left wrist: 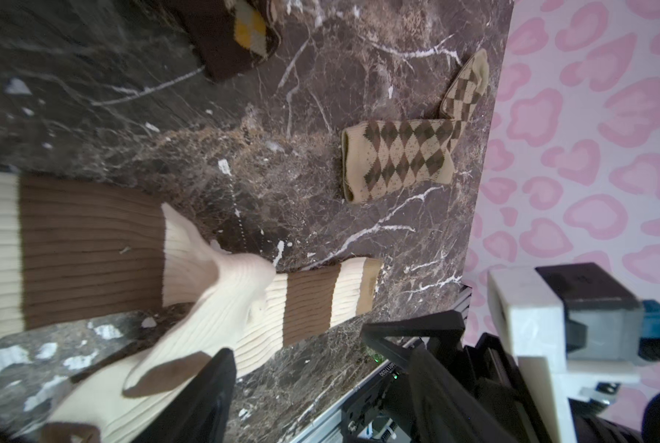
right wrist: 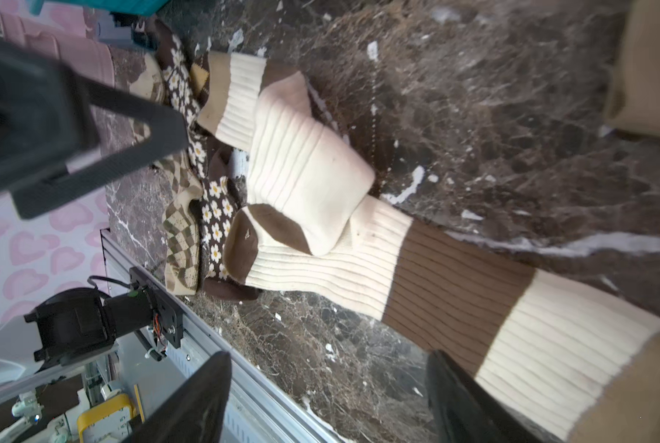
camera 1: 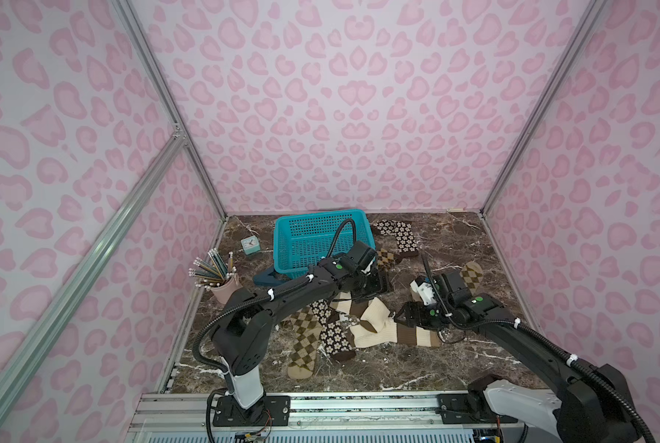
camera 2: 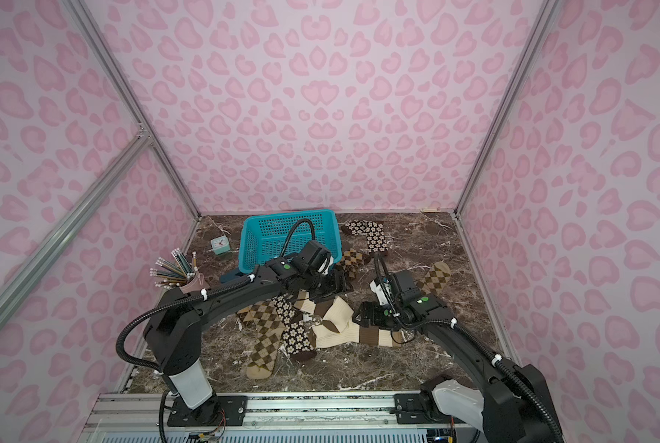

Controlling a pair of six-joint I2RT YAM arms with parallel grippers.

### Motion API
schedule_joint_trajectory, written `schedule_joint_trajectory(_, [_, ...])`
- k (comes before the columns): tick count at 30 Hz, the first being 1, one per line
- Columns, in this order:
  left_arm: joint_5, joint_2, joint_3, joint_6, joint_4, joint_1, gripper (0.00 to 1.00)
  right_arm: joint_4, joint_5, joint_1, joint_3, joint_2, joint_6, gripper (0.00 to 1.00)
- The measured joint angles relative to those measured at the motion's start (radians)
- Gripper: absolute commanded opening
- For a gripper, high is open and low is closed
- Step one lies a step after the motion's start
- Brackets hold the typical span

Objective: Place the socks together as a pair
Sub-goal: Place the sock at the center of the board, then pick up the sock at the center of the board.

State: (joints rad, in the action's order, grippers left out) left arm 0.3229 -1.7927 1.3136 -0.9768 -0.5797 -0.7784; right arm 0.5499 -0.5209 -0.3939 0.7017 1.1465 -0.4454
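Two cream socks with brown stripes lie crossed mid-table, one (camera 1: 374, 312) folded over the other (camera 1: 397, 334); the right wrist view shows them touching (right wrist: 305, 165) (right wrist: 435, 284). My left gripper (camera 1: 376, 287) (left wrist: 320, 399) hovers just behind them, open and empty, one finger (left wrist: 198, 399) beside the folded sock. My right gripper (camera 1: 407, 316) (right wrist: 328, 399) is open over the striped sock's leg, holding nothing. A tan-olive argyle sock (camera 1: 303, 341) and a flowered sock (camera 1: 334, 333) lie to the left. Their likes lie at right (camera 1: 472, 274) and at the back (camera 1: 401, 234).
A blue basket (camera 1: 320, 237) stands at the back, a brown-orange argyle sock (camera 1: 387, 259) beside it. A pink cup of pencils (camera 1: 224, 289) and a small clock (camera 1: 250, 245) sit at the left. The arms' rail (camera 1: 359, 406) runs along the front edge.
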Motion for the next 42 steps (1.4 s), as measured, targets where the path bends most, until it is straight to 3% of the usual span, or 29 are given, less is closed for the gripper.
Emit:
schedule_joint_trajectory(6, [-0.068, 0.106, -0.123, 0.027, -0.028, 0.058, 0.75, -0.036, -0.003, -0.137, 0.057, 0.103, 0.0, 0.78])
schedule_joint_trajectory(13, [-0.138, 0.222, -0.177, 0.117, -0.035, 0.111, 0.75, -0.047, 0.039, -0.229, 0.138, 0.219, 0.011, 0.74])
schedule_joint_trajectory(20, [-0.217, 0.344, -0.246, 0.149, -0.038, 0.169, 0.77, -0.006, 0.188, -0.36, 0.286, 0.386, 0.07, 0.6])
schedule_joint_trajectory(34, [-0.302, 0.456, -0.296, 0.182, -0.088, 0.233, 0.76, 0.04, 0.462, -0.439, 0.435, 0.621, 0.087, 0.52])
schedule_joint_trajectory(42, [-0.32, 0.499, -0.333, 0.182, -0.092, 0.246, 0.76, 0.033, 0.534, -0.448, 0.436, 0.657, 0.075, 0.05])
